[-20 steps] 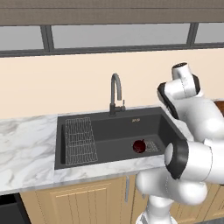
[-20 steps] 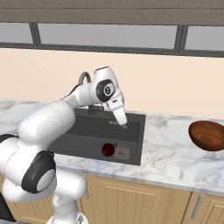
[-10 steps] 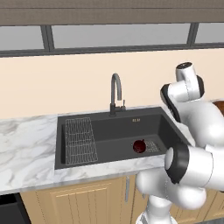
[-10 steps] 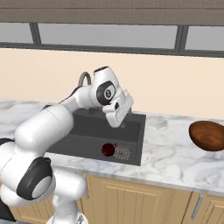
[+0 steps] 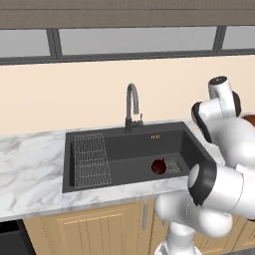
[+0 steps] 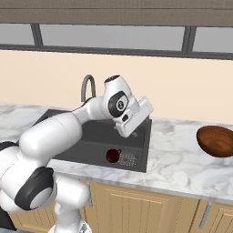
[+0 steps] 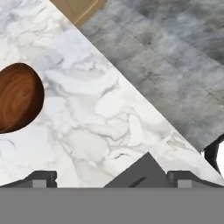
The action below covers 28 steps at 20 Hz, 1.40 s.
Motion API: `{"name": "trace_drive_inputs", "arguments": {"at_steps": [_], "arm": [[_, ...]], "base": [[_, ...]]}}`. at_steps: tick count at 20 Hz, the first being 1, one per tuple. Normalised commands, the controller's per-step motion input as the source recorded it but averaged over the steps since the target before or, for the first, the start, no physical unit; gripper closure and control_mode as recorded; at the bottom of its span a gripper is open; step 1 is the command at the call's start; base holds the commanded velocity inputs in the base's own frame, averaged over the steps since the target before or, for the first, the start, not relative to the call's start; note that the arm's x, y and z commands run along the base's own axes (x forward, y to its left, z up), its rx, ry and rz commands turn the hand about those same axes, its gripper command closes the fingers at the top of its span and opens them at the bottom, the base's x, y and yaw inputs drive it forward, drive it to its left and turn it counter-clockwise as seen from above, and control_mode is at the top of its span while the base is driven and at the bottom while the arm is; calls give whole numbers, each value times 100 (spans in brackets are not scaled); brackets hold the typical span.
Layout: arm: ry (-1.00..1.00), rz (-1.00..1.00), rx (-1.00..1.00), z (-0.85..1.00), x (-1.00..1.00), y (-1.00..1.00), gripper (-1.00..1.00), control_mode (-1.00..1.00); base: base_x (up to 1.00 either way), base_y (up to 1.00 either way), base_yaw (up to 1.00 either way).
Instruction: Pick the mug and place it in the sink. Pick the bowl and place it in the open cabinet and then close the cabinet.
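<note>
Left of the faucet [image 5: 131,106], a wire rack [image 5: 91,159] lies across the top of the sink. Right of the faucet, the mug [image 5: 159,166] sits at the sink's right end, low in the basin, touching the square drain [image 5: 172,166]. Same mug [image 6: 113,155] in the right base view, just left of the drain grate there. Marble counter [image 5: 30,169] wraps the sink on both sides, tan lower cabinets [image 6: 150,207] under it.

My gripper [image 6: 142,110] hangs in the air above the sink's right rim, well above the mug, tilted toward the counter on the right. Jaws spread wide, released, nothing between them. Fingertips [image 7: 41,178] show at the bottom of the hand view, far apart, over bare marble with a dark corner of the sink between them.

Right of the sink, well apart from it, the bowl [image 6: 218,141] rests upright on the counter, reddish-brown wood grain, cut off by the frame edge. Hand view has the bowl [image 7: 17,97] at its left edge, on the marble, apart from my fingers. Grey tiled floor [image 7: 175,57] beyond the counter edge in that view. A sliver of the bowl [image 5: 250,121] shows behind my arm in the left base view.
</note>
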Motion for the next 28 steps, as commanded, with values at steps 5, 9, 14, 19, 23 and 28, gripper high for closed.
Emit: {"name": "trace_drive_inputs", "arguments": {"at_steps": [5,9,14,19,23,28], "arm": [[-8,-11,0,0,3,-44,-100,-100],[-3,-9,0,0,9,-41,-100,-100],[0,-8,0,0,11,-38,-100,-100],[1,-3,2,0,24,-41,-100,-100],[0,0,0,0,31,-45,-100,-100],[0,0,0,0,25,-38,-100,-100]], "base": [[0,0,0],[0,0,0],[0,0,0],[0,0,0],[0,0,0],[0,0,0]]}}
